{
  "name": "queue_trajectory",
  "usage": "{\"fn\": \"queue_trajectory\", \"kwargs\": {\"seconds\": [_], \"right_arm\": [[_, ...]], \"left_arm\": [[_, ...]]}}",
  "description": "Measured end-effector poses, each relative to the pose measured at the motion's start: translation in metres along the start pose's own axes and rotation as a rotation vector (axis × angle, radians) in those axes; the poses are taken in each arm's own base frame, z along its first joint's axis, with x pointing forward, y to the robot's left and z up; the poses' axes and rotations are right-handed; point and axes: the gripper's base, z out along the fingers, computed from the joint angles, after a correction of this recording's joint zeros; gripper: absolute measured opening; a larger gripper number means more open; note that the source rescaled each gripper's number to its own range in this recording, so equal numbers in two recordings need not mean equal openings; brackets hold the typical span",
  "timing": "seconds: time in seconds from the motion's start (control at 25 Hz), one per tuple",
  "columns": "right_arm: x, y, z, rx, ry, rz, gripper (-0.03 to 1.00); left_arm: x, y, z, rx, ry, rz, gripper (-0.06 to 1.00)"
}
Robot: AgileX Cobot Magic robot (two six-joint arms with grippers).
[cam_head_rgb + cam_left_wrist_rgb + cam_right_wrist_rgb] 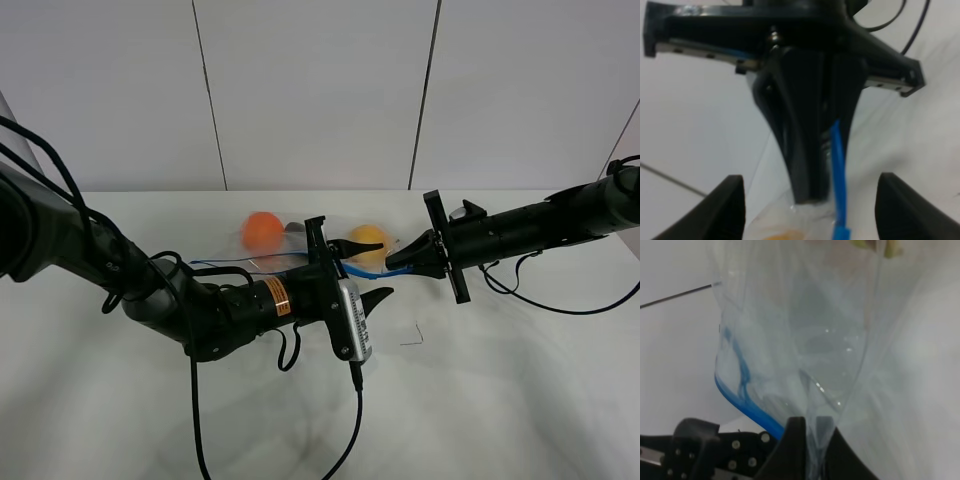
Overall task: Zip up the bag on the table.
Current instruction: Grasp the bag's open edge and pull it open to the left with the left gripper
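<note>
On the large plain white desk (520, 400), toward the middle and back: a clear, crinkly plastic zip bag (285, 246) with a thin blue zipper strip (362, 270) along the edge nearer the high camera. Inside, visible through the plastic, a round orange piece of produce (263, 232) toward the left and a round yellow piece of produce (368, 236) toward the right. Right jaws, at the end of the black right arm (540, 225) reaching in from the right, pressed together on the right end of the bag, clamping the plastic. In the right wrist view, the clear plastic gathered to a pinch between two black fingers (790, 450), the blue strip curving just beside them. Left jaws, at the end of the black left arm (180, 300) reaching in from the left, spread wide and holding nothing, with one finger on the far side of the strip and the other on the near side. In the left wrist view, both left fingertips (730, 210) well apart, the blue strip between them and touching neither, the closed right jaws straight ahead. Under the left wrist, a silver camera module (352, 320) trailing a black cable (350, 430) over the desk.
</note>
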Motion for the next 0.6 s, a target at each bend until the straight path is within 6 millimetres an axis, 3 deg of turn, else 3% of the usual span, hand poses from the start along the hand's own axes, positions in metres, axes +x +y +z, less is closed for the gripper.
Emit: {"fn": "queue_trajectory", "kwargs": {"seconds": [0.08,0.32,0.6], "right_arm": [[0.0,0.0,0.0,0.0,0.0,0.0,0.0],[0.0,0.0,0.0,-0.002,-0.002,0.001,0.0],[0.0,0.0,0.0,0.0,0.0,0.0,0.0]], "left_arm": [[0.002,0.003,0.0,-0.032,0.025,-0.018,0.8],[0.005,-0.002,-0.004,-0.022,0.042,-0.003,0.61],[0.007,-0.008,-0.008,-0.001,0.052,-0.007,0.59]]}}
